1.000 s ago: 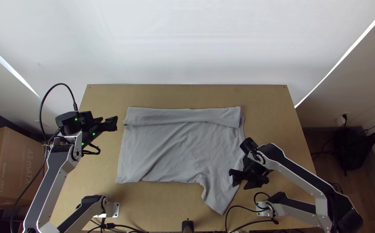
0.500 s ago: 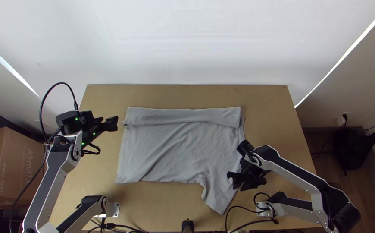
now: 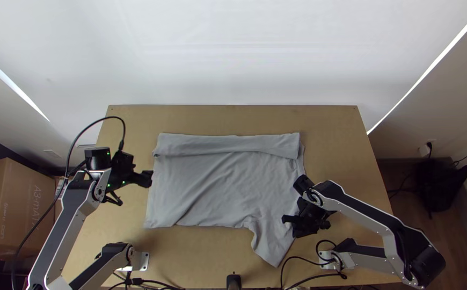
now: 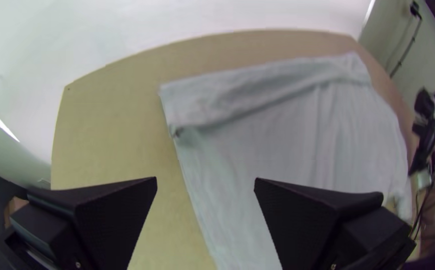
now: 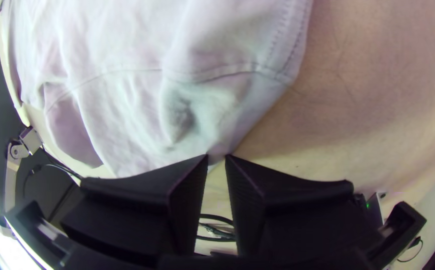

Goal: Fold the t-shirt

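Observation:
The grey t-shirt (image 3: 217, 182) lies spread, its far side folded over in a strip and one sleeve (image 3: 270, 239) pointing to the near edge at right. At its left edge is my left gripper (image 3: 151, 179). My right gripper (image 3: 289, 227) is low at the shirt's right edge, beside the sleeve. In the left wrist view, my left gripper (image 4: 206, 181) stands wide open near the edge of the shirt (image 4: 277, 140). In the right wrist view, my right gripper (image 5: 217, 157) has a narrow gap between its fingertips, with the wrinkled cloth (image 5: 127, 105) just beyond them.
Bare wooden table (image 3: 233, 118) runs along the far side of the shirt, with more at left and right. Black cables (image 3: 292, 260) loop at the near edge by the right arm's base. A cardboard box (image 3: 16, 207) stands left of the table.
My left gripper has come toward the near side and slightly right, up to the shirt's edge. My right gripper has shifted slightly left, its fingers drawing closer together. The shirt lies as before.

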{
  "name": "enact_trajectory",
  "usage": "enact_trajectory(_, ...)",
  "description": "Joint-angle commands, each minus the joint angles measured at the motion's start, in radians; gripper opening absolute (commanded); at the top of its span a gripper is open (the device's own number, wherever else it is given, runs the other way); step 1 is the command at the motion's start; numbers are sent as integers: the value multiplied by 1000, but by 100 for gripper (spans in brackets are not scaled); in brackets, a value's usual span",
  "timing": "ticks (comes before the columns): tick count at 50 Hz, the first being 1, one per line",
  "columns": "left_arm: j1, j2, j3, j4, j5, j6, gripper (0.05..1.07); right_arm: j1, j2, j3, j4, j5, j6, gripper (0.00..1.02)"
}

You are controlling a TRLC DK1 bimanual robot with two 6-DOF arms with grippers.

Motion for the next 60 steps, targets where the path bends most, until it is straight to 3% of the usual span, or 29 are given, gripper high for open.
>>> enact_trajectory(1,17,-6,-37,-78,-25,173,103,12,30,-30,4,-4,-22,21)
enact_trajectory(9,58,7,-63,-167,-27,287,103,26,30,-30,16,-4,-32,20)
enact_trajectory(12,71,9,-83,-192,-27,341,103,37,30,-30,19,-4,-41,3)
enact_trajectory(13,78,11,-89,-199,-27,351,103,37,29,-30,19,-4,-44,2)
enact_trajectory(32,173,44,-109,-331,-53,575,103,42,24,-33,19,-3,-53,2)
enact_trajectory(60,121,193,7,-627,-2,592,103,40,15,-35,25,-1,-58,2)
